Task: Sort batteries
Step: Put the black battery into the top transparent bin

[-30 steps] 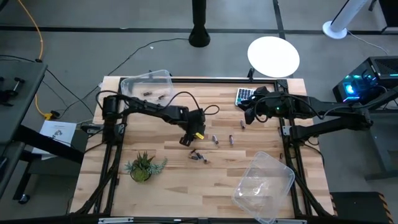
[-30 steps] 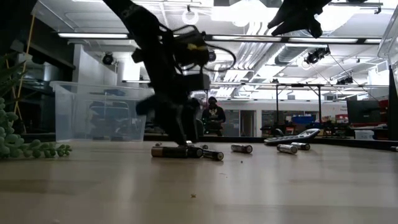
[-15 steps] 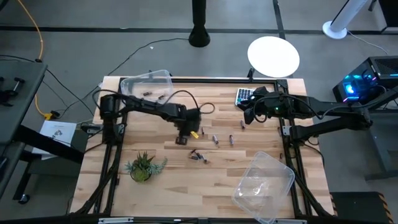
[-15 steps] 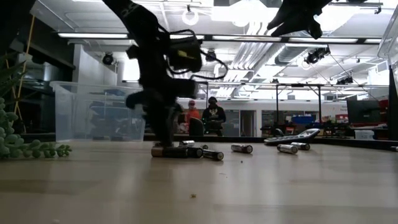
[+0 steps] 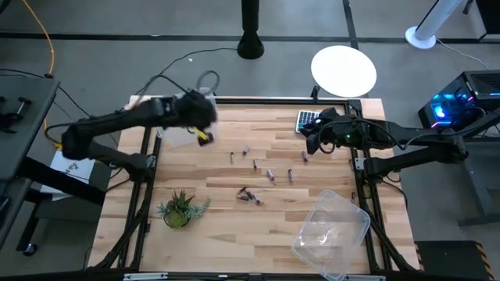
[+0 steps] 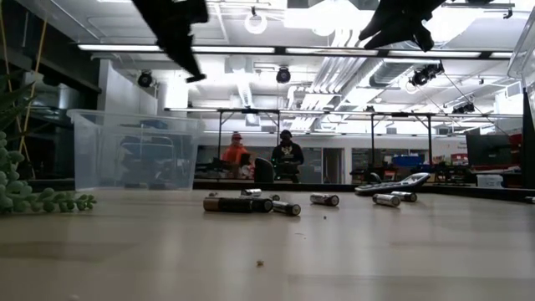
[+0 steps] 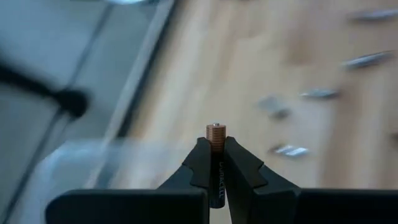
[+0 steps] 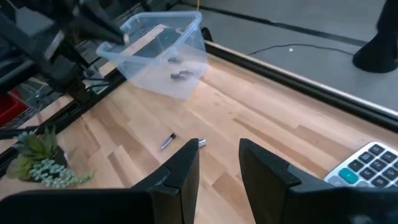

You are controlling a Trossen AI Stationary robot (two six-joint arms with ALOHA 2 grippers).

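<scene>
Your left gripper [image 7: 216, 163] is clamped on a battery [image 7: 216, 140], its copper tip poking out just past the fingertips. Your right gripper [image 8: 219, 163] waits with fingers apart, loose batteries [image 5: 251, 195] well away from both.

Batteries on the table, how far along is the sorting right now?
Done: a few batteries already lie in the clear bin at the table's far left corner. In hand: the left gripper is shut on one battery, up by that bin. Left: several loose batteries on the wood, the second bin looks empty, and the right gripper waits open near the calculator.
</scene>
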